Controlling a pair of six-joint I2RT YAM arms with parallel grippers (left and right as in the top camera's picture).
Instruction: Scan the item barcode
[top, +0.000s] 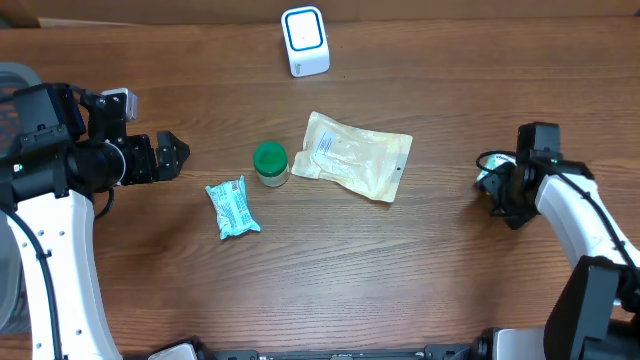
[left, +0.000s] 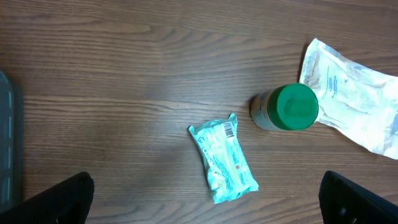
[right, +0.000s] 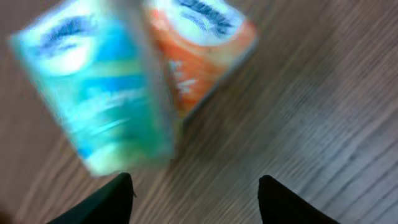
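You are holding the left gripper (top: 178, 153) wide and empty, nearer arm to the teal packet (top: 232, 207) left of the green-capped jar (top: 270, 163), long axis crosswise to its reach.

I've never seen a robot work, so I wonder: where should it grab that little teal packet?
Probably from straight above, pinching the teal packet across its narrow width, away from the barcode end. It lies flat with bare table along both long sides, and that leaves the barcode uncovered.
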